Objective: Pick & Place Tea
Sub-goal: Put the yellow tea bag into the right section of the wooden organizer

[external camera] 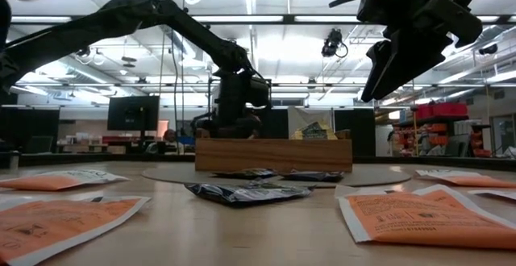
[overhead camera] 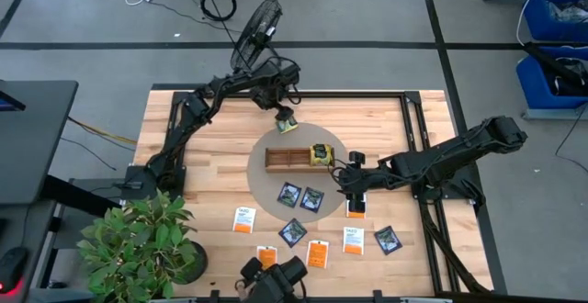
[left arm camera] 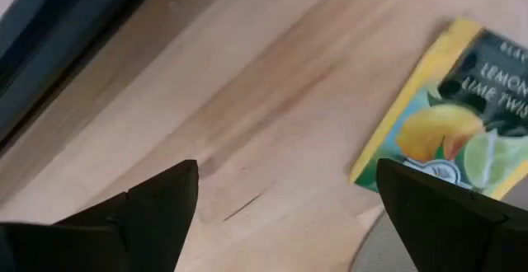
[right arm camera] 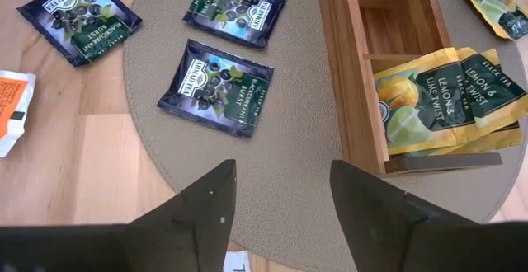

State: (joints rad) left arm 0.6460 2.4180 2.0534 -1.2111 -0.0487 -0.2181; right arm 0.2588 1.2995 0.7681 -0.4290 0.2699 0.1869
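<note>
Two yellow packets (right arm camera: 450,99) sit in the tray (overhead camera: 285,160); about ten stay scattered lower frame. Left gripper (overhead camera: 286,119) released above another yellow packet (overhead camera: 288,126); right gripper (overhead camera: 352,185) open, empty.

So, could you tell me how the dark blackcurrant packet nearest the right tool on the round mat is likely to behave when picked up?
The dark packet is a thin foil-like sachet lying nearly flat on the round mat, so it is probably very light and somewhat floppy. Its glossy surface may be slippery. Lying so flat, it likely offers little edge, and might slide rather than lift.
</note>
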